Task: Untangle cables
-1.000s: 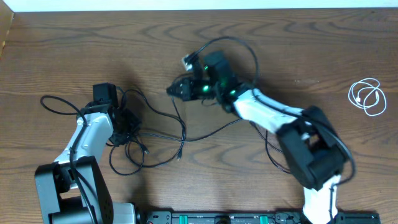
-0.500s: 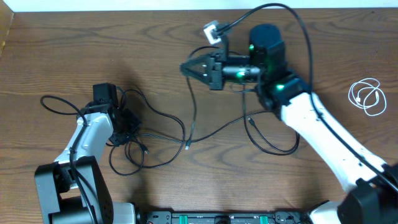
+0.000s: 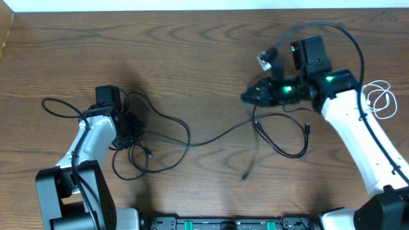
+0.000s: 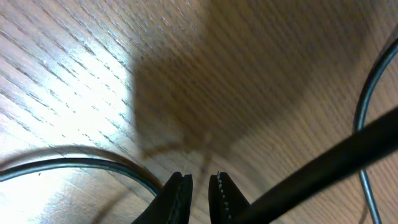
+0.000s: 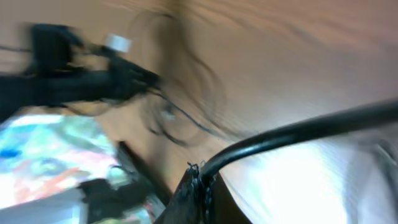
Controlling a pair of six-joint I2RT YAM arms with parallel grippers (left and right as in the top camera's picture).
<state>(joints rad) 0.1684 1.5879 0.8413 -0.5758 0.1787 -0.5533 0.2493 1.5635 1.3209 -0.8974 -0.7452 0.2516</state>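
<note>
A long thin black cable (image 3: pixel 211 137) runs from a tangled bundle (image 3: pixel 131 153) at the left across the table to a loop (image 3: pixel 284 137) on the right; its loose end (image 3: pixel 245 176) lies near the front. My left gripper (image 3: pixel 130 135) sits on the bundle. In the left wrist view its jaws (image 4: pixel 200 183) stand almost together, and a black cable (image 4: pixel 323 165) runs in beside the right finger. My right gripper (image 3: pixel 246 98) is shut on the black cable (image 5: pixel 292 134), held above the table. A small coiled white cable (image 3: pixel 378 99) lies apart at the far right.
A pale plug (image 3: pixel 265 59) hangs beside the right wrist. A thicker black arm wire (image 3: pixel 348 35) arcs over the right arm. Another black loop (image 3: pixel 57 107) lies left of the left arm. The arms' base rail (image 3: pixel 223 223) lines the front edge.
My right gripper has swung from the middle back of the table to the right, dragging the black cable along; its loose end slid rightward. The left arm and the bundle have stayed put.
</note>
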